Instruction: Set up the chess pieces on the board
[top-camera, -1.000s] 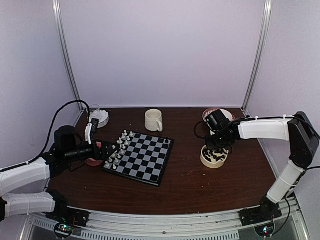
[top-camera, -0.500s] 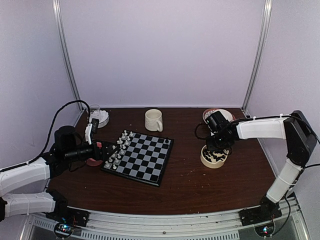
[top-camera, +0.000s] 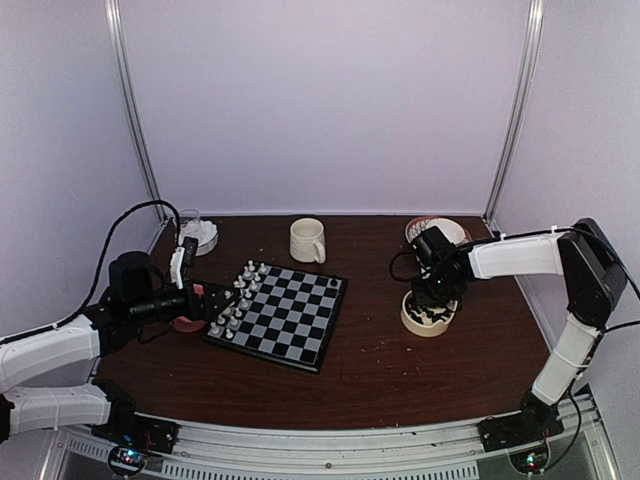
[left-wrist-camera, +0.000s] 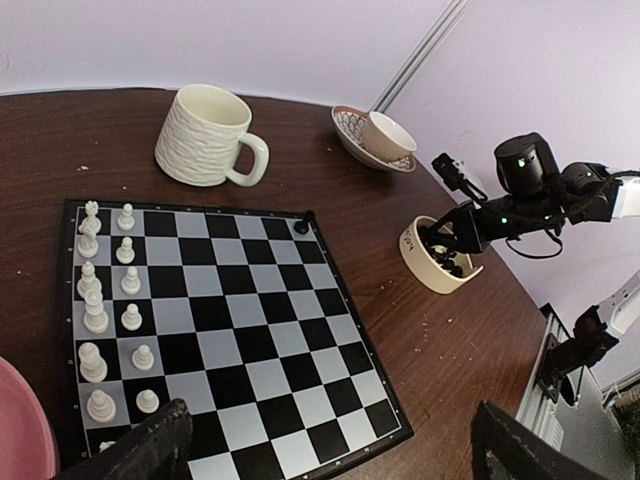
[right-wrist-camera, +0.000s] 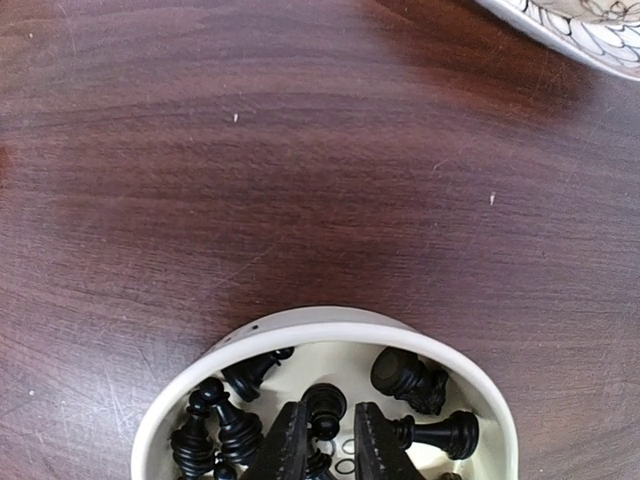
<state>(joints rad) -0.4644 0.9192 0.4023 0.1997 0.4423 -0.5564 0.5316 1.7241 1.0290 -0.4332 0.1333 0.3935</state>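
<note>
The desk (top-camera: 380, 385) is of dark brown wood, with a few pale crumbs on it. The board (top-camera: 282, 316) lies left of the middle, turned a little. Behind it stands a cream mug (top-camera: 307, 240), handle to the right. On the right side stands a cream bowl (top-camera: 425, 331), and behind it a patterned dish (left-wrist-camera: 350, 135). In the far left corner is a glass dish (top-camera: 203, 236). A pink plate (left-wrist-camera: 20, 420) lies just beside the board's left edge.
</note>
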